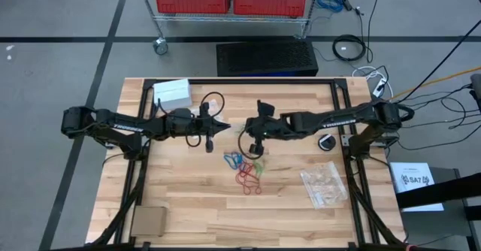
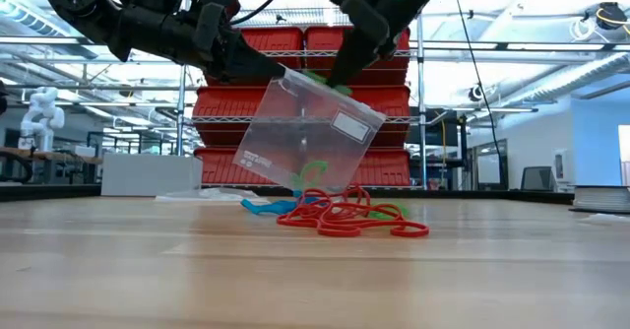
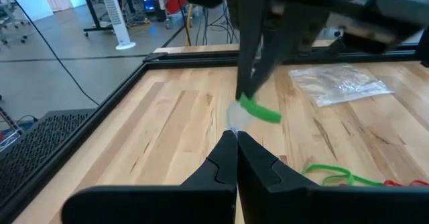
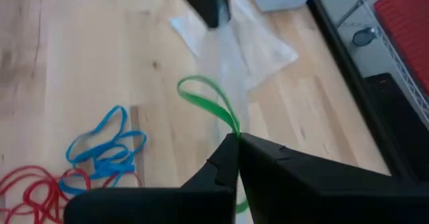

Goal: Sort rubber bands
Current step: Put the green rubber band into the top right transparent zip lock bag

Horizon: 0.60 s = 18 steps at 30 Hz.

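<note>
A clear plastic bag [image 2: 305,132] with a white label hangs tilted between my two grippers above the table's middle. My left gripper [image 3: 236,135] is shut at the bag's upper edge. My right gripper [image 4: 238,138] stands close opposite, shut on a green rubber band [image 4: 208,100] at the bag's top. Another green band [image 2: 313,171] shows low in or behind the bag. Below lie loose red bands [image 2: 345,216], blue bands [image 4: 107,150] and green ones [image 1: 259,164] in a pile on the wood. My left gripper pinches the clear bag's upper edge [image 3: 234,119] between its two fingers, coming level from the table's left. The bag hangs below, tilted, its lower corner [image 2: 295,183] just over the band pile. My right gripper pinches the green band at one end [image 4: 232,129] between its fingertips, slanting down from the table's right. The band's loop sticks out toward the bag's top, lifted clear of the table. Whether the fingers also touch the bag, I cannot tell.
A heap of further clear bags [image 1: 325,187] lies near the right edge. A white box [image 1: 171,93] sits at the far left, a cardboard piece [image 1: 148,221] at the near left corner, a small round dark object [image 1: 325,143] at the right. Black frame rails border the table.
</note>
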{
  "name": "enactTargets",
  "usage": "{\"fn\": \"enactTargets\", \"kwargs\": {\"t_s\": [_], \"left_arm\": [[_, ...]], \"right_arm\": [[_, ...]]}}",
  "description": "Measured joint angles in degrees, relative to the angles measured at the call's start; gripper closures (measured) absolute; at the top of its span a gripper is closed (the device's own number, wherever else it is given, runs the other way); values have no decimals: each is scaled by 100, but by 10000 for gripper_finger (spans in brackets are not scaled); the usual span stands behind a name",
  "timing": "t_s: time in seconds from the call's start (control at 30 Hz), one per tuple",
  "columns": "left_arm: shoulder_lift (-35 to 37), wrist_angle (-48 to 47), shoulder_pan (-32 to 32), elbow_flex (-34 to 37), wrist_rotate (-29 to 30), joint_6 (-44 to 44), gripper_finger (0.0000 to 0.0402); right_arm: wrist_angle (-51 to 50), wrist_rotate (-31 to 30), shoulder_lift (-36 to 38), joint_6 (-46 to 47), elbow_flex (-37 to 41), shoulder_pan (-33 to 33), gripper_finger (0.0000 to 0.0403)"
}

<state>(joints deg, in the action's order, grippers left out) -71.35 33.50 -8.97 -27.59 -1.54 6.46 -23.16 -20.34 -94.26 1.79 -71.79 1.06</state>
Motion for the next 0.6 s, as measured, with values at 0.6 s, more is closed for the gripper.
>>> {"fn": "enactTargets", "kwargs": {"t_s": [0.6], "left_arm": [[0, 2, 0, 0, 0, 0, 401]], "right_arm": [[108, 418, -200, 463, -3, -357, 339]]}}
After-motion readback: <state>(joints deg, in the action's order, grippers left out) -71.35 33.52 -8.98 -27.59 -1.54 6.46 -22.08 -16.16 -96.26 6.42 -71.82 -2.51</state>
